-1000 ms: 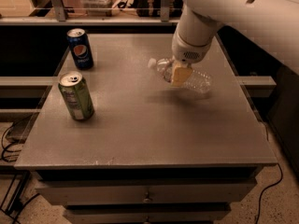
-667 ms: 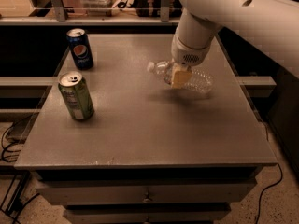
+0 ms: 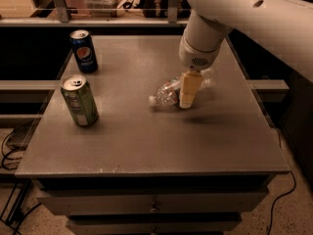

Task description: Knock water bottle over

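The water bottle [image 3: 168, 93] lies on its side on the grey table [image 3: 146, 141], right of the middle, with its white cap end pointing left toward the cans. It is clear and ribbed. My gripper [image 3: 188, 93] hangs from the white arm [image 3: 234, 18] that comes in from the upper right. Its yellowish fingers [image 3: 189, 87] stand right at the bottle's middle, in front of its body. The right part of the bottle is partly hidden behind them.
A blue Pepsi can [image 3: 84, 51] stands upright at the table's far left. A green soda can [image 3: 79, 101] stands upright at the left, nearer the front. A shelf rail runs along the back, and cables lie on the floor left and right.
The bottle was held in my gripper above the table and now lies on the table on its side. My gripper has opened and stayed in place.
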Available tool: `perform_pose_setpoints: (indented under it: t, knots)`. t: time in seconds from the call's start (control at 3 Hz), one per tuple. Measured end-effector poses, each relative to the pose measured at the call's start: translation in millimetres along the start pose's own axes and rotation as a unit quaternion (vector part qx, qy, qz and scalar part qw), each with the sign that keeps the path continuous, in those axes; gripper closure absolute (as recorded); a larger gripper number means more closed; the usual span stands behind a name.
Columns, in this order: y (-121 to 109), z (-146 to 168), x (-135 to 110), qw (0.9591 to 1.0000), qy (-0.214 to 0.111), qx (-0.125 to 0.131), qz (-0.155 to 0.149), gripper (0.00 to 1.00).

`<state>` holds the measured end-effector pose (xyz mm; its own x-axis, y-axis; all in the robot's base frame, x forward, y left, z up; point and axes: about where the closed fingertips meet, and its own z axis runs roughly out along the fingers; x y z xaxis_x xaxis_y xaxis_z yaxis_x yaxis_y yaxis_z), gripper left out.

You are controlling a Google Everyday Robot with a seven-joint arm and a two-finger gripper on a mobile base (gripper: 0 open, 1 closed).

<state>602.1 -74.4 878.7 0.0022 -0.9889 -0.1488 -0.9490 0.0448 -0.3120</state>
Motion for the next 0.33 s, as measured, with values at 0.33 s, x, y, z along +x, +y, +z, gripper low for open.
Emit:
perform_pose_setpoints:
  t: [0.33]
  knots:
    - [0.0,0.0,0.0,1.0000,0.000,0.000,0.000,0.00]
